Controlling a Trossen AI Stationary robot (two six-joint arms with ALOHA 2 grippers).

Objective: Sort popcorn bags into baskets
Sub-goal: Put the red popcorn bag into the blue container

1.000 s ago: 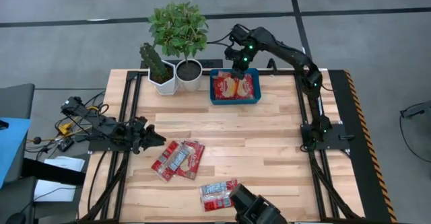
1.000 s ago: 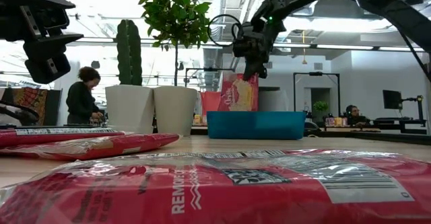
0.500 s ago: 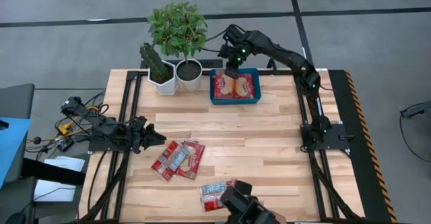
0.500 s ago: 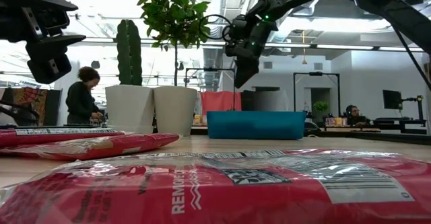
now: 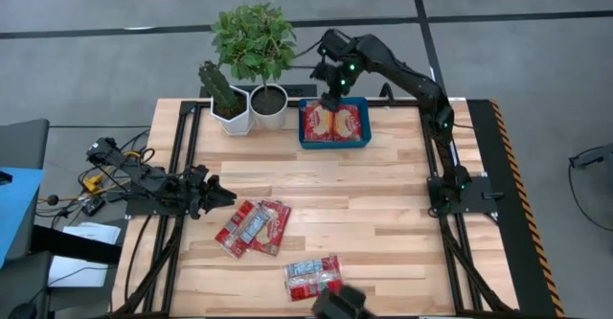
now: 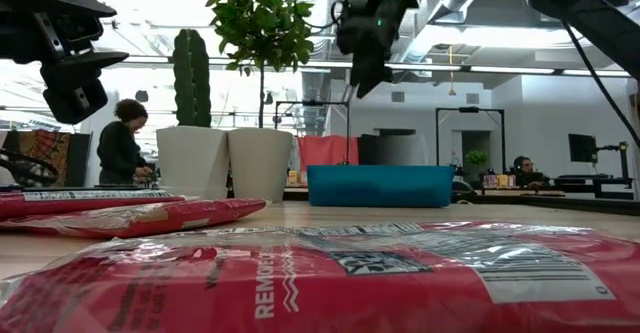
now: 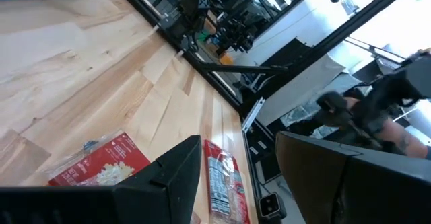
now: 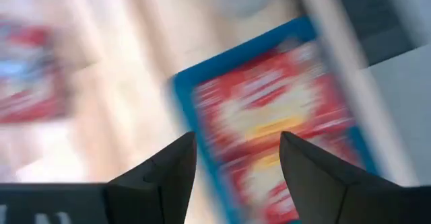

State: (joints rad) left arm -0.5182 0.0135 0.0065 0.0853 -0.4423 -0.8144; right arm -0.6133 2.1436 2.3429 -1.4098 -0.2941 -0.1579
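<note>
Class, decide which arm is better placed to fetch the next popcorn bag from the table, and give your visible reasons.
Probably the left. The left gripper sits open beside the loose popcorn bags, while the right gripper hangs open and empty above the far blue tray.

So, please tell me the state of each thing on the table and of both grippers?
Blue tray: holds popcorn bags, about two.
Bags in tray: lying flat.
Loose bags: lying on table, untouched.
Right gripper: open, empty, above tray.
Left gripper: open, empty, at left table edge.

Roughly six popcorn bags (image 5: 254,227), one blue basket (image 5: 306,141), two plant pots (image 5: 269,106).
</note>
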